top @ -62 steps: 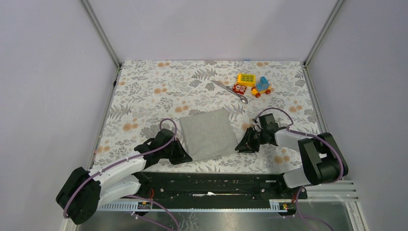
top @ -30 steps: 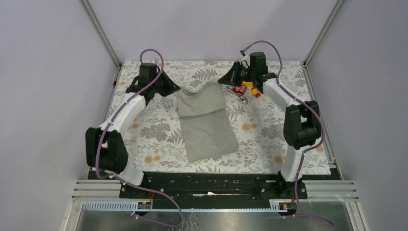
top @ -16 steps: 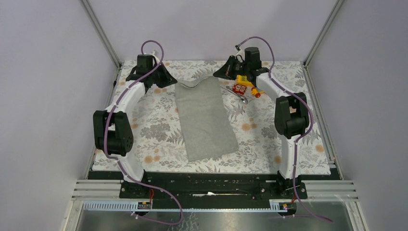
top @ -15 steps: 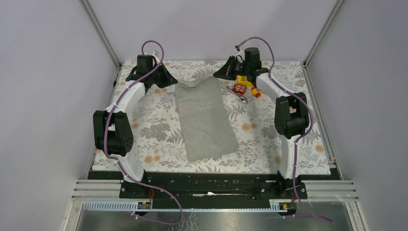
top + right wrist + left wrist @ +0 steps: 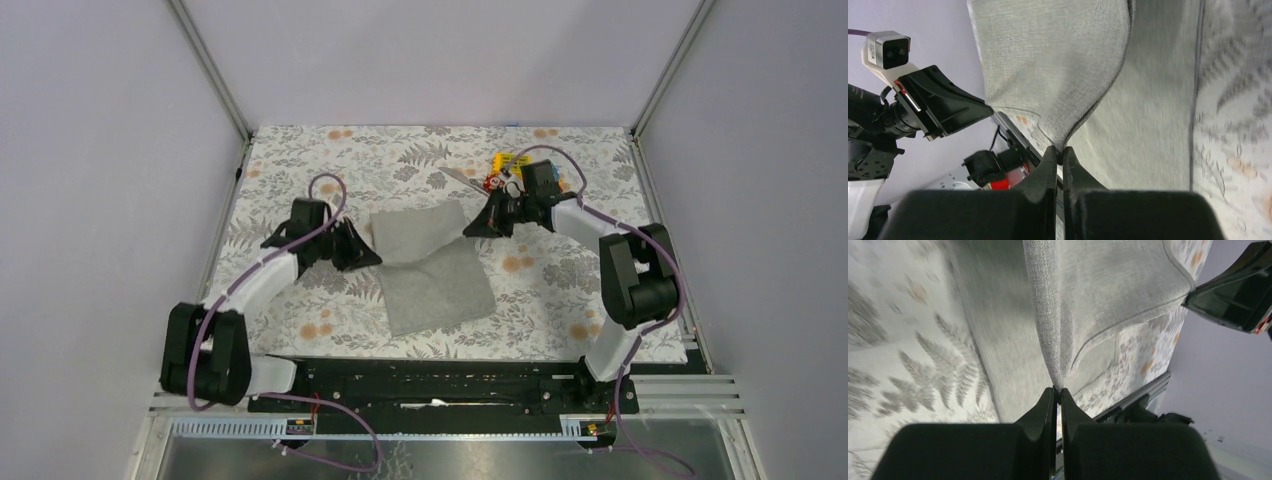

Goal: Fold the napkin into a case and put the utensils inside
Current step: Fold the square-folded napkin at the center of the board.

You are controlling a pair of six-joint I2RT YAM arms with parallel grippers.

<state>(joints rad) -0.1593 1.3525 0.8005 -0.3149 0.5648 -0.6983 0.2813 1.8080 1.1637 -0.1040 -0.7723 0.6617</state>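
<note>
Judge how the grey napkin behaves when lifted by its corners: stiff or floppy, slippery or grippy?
Likely floppy: the napkin sags and creases between the left hand and right hand. Probably light, since thin pinches at two corners carry its raised half. Its woven texture suggests it is not slippery.

No words, numbers, brand marks, labels or signs can be read in any of the three views.
</note>
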